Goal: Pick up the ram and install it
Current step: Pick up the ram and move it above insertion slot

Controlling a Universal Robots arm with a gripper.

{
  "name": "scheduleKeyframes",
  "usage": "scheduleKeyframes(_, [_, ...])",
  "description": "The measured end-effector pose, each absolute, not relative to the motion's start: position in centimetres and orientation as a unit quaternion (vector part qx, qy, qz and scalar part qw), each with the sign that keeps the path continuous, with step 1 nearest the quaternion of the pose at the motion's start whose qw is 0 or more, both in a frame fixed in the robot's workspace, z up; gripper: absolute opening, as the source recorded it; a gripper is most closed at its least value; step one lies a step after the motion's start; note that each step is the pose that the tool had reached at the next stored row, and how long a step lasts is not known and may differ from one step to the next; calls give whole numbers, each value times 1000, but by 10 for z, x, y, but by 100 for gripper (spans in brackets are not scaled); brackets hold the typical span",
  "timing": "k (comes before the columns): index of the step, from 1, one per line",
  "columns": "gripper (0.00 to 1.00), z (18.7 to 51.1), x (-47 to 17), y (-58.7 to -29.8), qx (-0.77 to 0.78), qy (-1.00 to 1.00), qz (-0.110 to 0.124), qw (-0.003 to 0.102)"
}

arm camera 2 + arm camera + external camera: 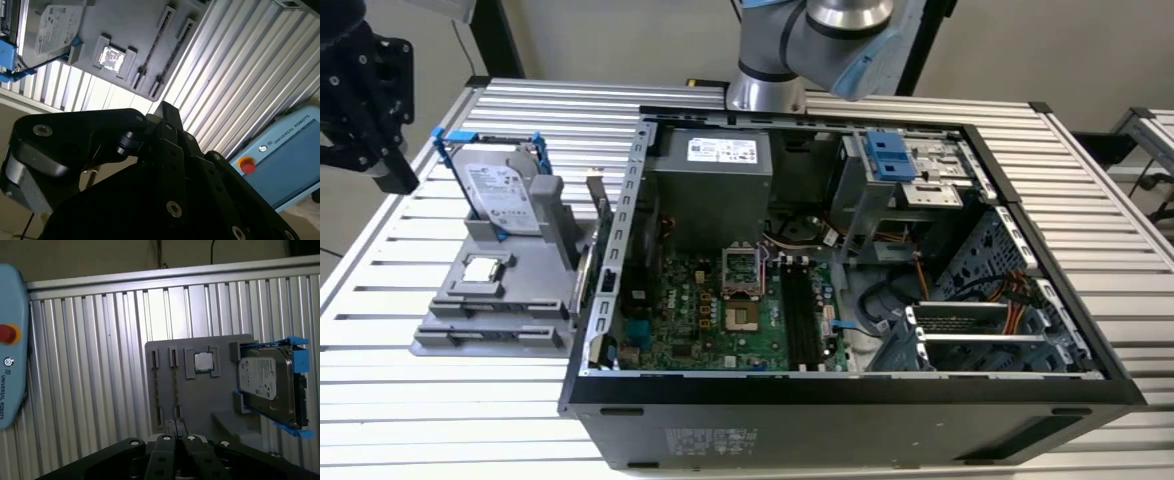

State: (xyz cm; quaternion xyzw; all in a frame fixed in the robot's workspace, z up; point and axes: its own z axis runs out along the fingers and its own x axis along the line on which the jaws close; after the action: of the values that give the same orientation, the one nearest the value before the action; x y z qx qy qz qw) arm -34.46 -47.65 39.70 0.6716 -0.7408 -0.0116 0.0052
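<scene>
- The bench of aluminium slats carries everything. In the exterior view the open computer case takes up its middle.
- The grey fixture sits on the bench at 9 o'clock of the case, just beside its wall.
- The hard drive in its blue frame stands at the fixture's 12 o'clock end.
- My jaws hang above the bench at about 11 o'clock of the fixture in the exterior view, well apart from it. In the first wrist view they look pressed together, with nothing between them.
- The ram reads as a thin dark line standing on edge in a slot at the fixture's 6 o'clock end. That puts it at roughly 5 o'clock from my jaws. Its long axis runs 9-to-3 in the exterior view, so I judge the pinch must go across its thin faces.
- The processor chip lies flat between the hard drive and the slots.
- There are two slots side by side and each shows a thin line, so I cannot tell whether both hold a stick. Edge-on, the ram's chips are hidden.
</scene>
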Motion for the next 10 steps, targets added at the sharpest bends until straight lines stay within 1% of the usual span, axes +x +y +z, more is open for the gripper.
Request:
scheduleKeyframes(3, [0,397,-345,-476,682,-731,-8,2])
scheduleKeyframes(10, [0,397,-345,-476,716,-698,-8,2])
